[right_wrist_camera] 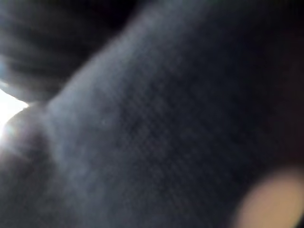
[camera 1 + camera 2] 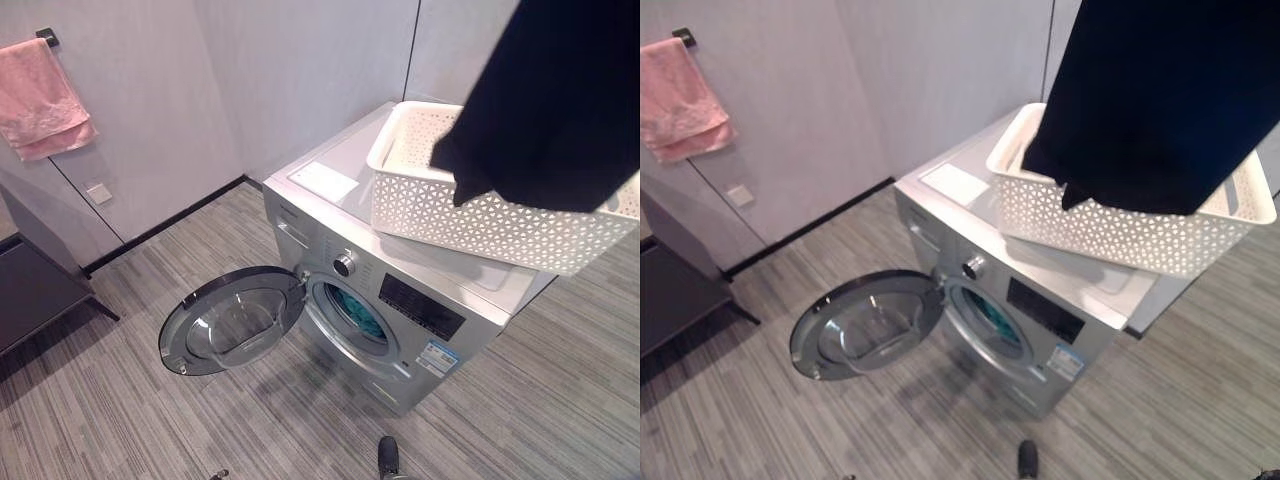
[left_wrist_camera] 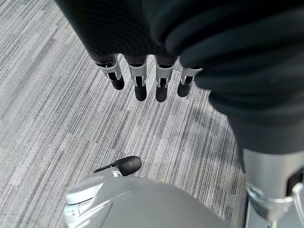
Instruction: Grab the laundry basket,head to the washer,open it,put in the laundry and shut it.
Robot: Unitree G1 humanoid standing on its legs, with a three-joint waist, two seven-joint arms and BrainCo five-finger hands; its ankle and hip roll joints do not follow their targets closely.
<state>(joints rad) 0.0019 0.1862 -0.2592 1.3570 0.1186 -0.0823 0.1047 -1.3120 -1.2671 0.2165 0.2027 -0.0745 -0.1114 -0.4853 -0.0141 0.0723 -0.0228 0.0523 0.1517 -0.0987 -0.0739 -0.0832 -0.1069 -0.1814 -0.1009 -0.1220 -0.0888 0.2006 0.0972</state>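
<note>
laundry basket (image 2: 480, 215) on washer (image 2: 400, 310) | dark garment (image 2: 1160, 100) above | left hand (image 3: 142, 76) fingers (image 3: 140, 83) relaxed

White lattice basket (image 2: 470, 215), silver washer (image 2: 400, 320) (teal inside), seemingly navy garment (image 2: 1160, 100).

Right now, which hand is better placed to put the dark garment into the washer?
Right, probably: the dark garment hangs at the robot's right over the basket and covers the right wrist view. Left hand hangs open over the floor.

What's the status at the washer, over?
Left hand open, idle over the floor. Dark garment hanging above the white laundry basket on the washer. Washer door open, teal laundry inside; nothing blocking the opening.
</note>
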